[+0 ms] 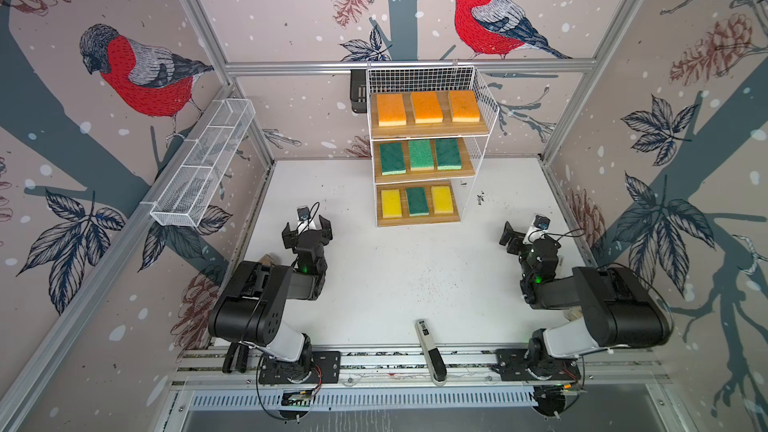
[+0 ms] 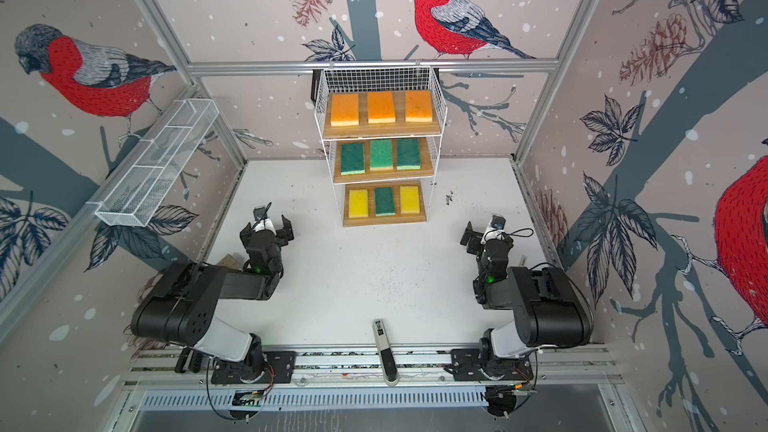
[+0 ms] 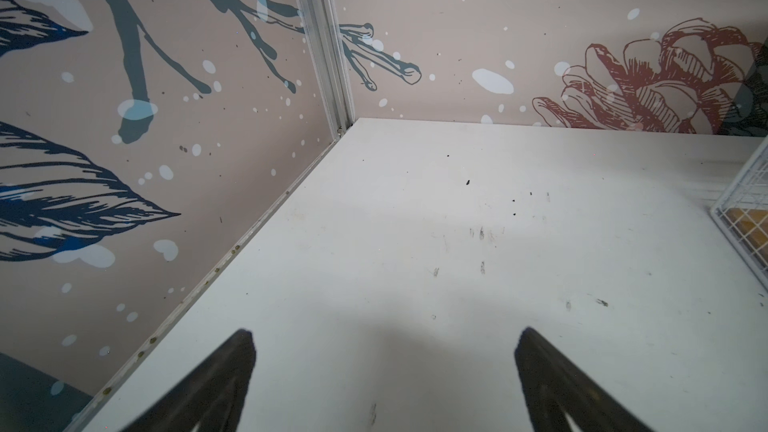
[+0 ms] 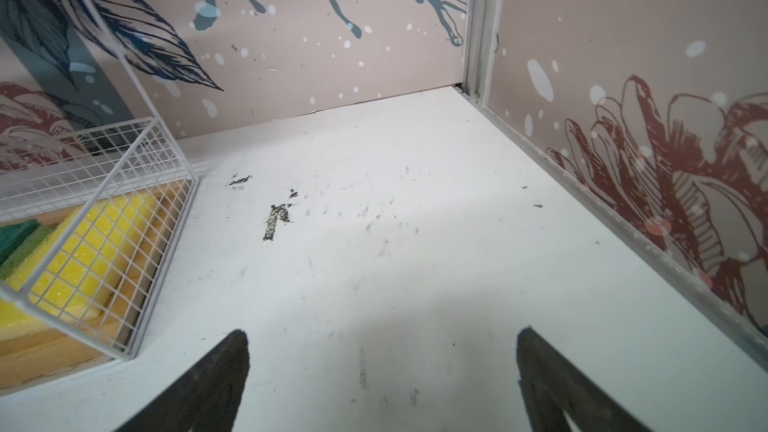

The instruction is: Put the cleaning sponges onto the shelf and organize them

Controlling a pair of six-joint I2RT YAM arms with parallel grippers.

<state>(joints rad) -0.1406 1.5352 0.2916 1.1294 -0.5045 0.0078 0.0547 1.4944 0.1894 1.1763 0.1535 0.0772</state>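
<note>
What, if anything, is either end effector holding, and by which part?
Nothing. The left end effector and right end effector both stand open and empty; the sponges lie on the shelf.

A robot lab cell: aluminium frame [image 1: 407, 64] with bird-print panels [image 1: 291, 6] boxes a white table [image 1: 415, 276]; arms [image 1: 249, 305] bolted to its front rail [image 1: 386, 361].

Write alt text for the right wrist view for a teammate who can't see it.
The right gripper hangs open and empty over the scuffed white table. Beside it stands a corner of the wire shelf, its bottom wooden board holding a yellow sponge with a green sponge next to it.
</note>
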